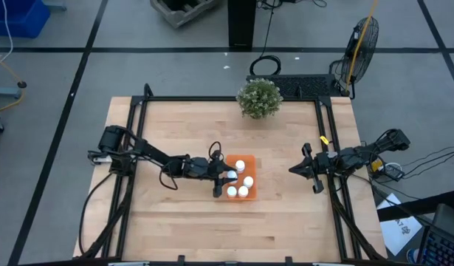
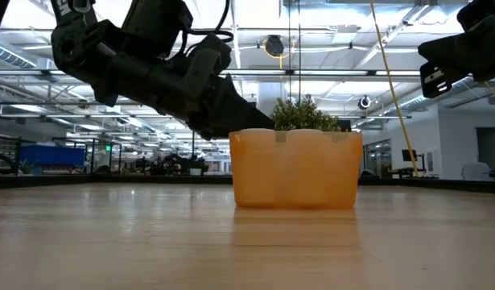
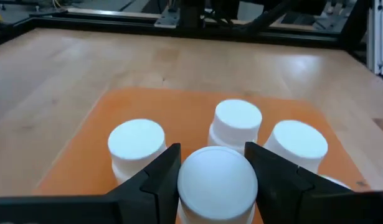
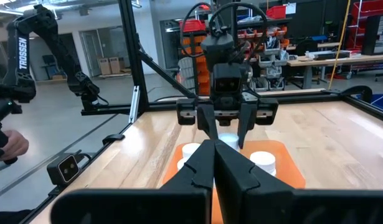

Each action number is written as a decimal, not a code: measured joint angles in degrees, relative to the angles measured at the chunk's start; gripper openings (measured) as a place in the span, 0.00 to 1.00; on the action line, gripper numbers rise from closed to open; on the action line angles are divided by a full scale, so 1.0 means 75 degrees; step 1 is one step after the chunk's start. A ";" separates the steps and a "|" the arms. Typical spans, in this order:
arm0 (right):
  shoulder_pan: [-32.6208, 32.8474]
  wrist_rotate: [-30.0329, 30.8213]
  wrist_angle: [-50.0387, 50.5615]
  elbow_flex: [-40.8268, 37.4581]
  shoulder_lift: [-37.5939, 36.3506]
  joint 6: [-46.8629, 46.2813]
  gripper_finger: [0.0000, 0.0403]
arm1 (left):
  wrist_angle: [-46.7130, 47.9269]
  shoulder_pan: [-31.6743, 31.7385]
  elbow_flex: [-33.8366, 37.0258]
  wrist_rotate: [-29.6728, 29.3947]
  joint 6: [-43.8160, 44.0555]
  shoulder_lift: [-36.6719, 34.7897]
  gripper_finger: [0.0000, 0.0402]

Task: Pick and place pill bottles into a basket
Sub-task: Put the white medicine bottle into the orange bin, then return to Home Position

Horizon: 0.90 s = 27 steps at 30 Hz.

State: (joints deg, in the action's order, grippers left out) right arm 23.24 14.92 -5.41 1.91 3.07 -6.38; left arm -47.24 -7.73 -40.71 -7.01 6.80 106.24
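Pill bottles (image 1: 240, 165) crowd the basket (image 1: 252, 159); the left tool (image 3: 217, 177), clamped on the fifth bottle (image 3: 217, 180) above it, could topple neighbours when letting go. Right tool (image 4: 214, 163) waits, fingers together.

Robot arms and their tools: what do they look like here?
Both arms are dark, nearly black, jointed links with black cables looped along them. The left tool and right tool each end in two dark, wedge-shaped fingers. The frame rail beside the right arm carries a small yellow tag. White "TROSSEN" lettering runs along one link.
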 joint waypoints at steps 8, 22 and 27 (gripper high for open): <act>-0.0001 -0.0001 0.0000 0.0001 0.0003 -0.0002 0.00 | 0.0002 0.0015 -0.0186 0.0135 0.0114 0.0290 0.45; 0.0000 -0.0002 0.0000 -0.0002 0.0012 -0.0001 0.00 | -0.0125 0.0015 -0.0210 0.0071 0.0176 0.0265 0.57; -0.0001 0.0000 0.0000 -0.0001 0.0012 0.0000 0.00 | -0.0120 0.0015 -0.0222 0.0149 0.0189 0.0237 0.66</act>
State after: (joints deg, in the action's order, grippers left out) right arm 23.24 14.92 -5.41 1.90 3.16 -6.38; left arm -48.13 -7.62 -42.37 -5.89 8.22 108.02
